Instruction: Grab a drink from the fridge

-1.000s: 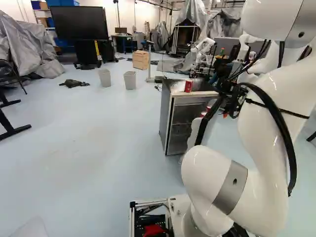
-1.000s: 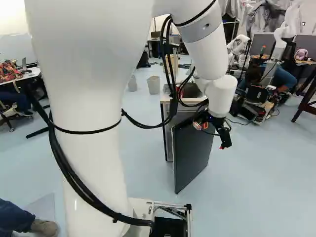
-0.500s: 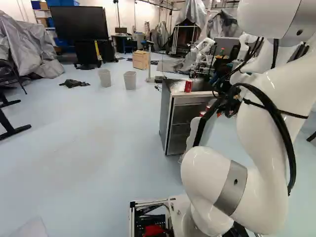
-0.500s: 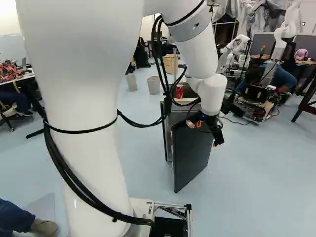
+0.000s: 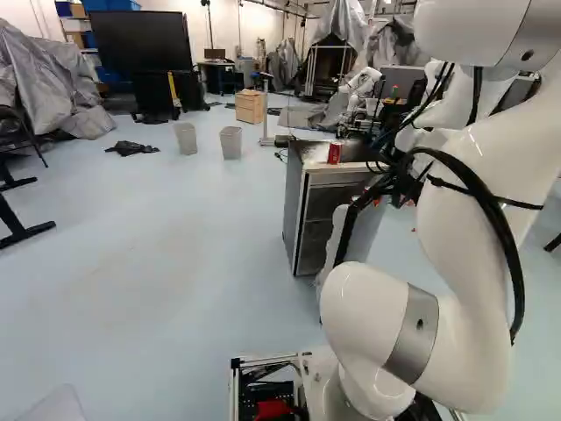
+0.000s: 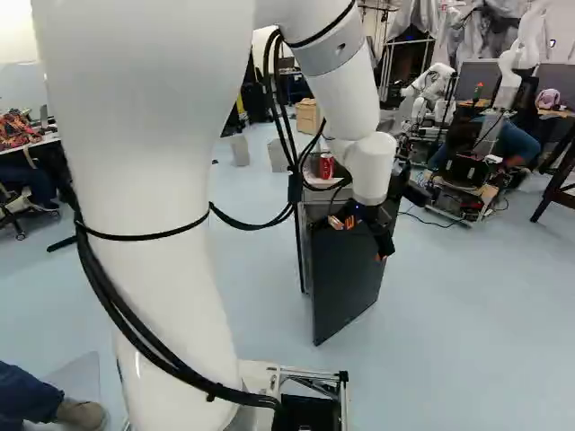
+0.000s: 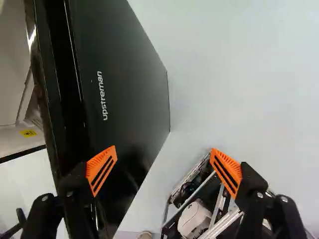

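Arm [image 6: 144, 180] shifted left, claw [image 6: 384, 253] open beside the fridge door [image 6: 346, 278], red can [image 6: 326, 166] beyond the claw, atop fridge [image 5: 298, 210]

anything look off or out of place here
A crumpled dark heap lies on the floor at the left of the left base view, as if dropped. The fridge door stands open, which suits the task. I see no spill or damage.
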